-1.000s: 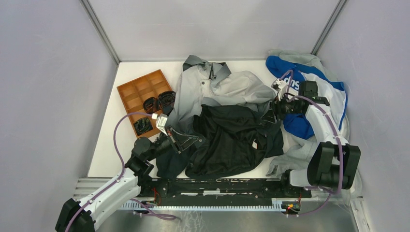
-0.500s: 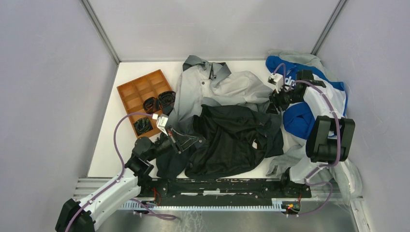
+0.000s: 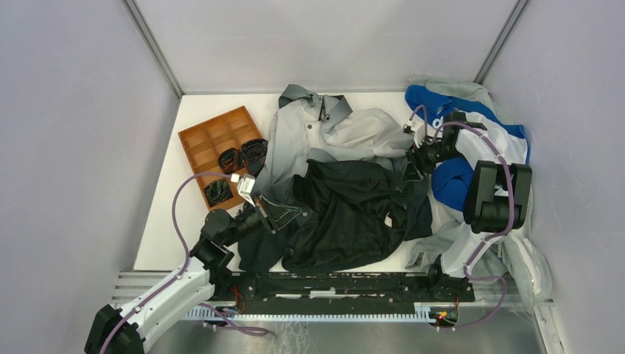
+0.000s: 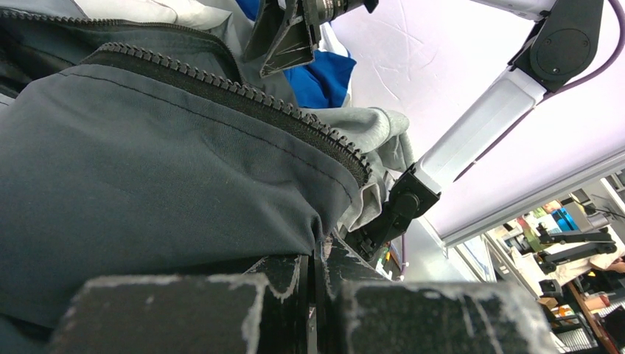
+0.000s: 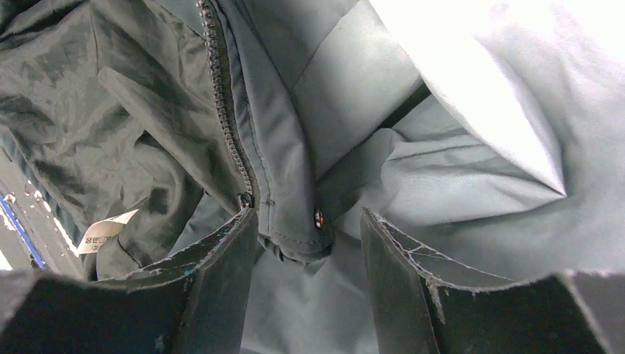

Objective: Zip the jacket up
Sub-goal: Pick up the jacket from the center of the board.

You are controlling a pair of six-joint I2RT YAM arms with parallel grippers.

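Note:
The jacket (image 3: 346, 206) lies crumpled mid-table, light grey at the far collar and black toward me. My left gripper (image 3: 292, 214) is shut on a fold of its dark fabric (image 4: 184, 169) at the left edge. The zipper teeth (image 4: 243, 92) run diagonally above that fold. My right gripper (image 3: 409, 171) is open at the jacket's right edge. In the right wrist view my right gripper (image 5: 308, 221) straddles a dark flap with a small snap (image 5: 318, 217). The zipper teeth (image 5: 225, 110) end beside the left fingertip (image 5: 239, 228).
An orange compartment tray (image 3: 210, 136) holding black items sits at the left. A blue-and-white garment (image 3: 508, 151) lies under the right arm, and a light grey sweatshirt (image 3: 449, 236) lies near the right base. Grey walls enclose the table.
The right arm's elbow has swung away from me toward the back, while its gripper stayed at the jacket's right edge. The left arm has not moved.

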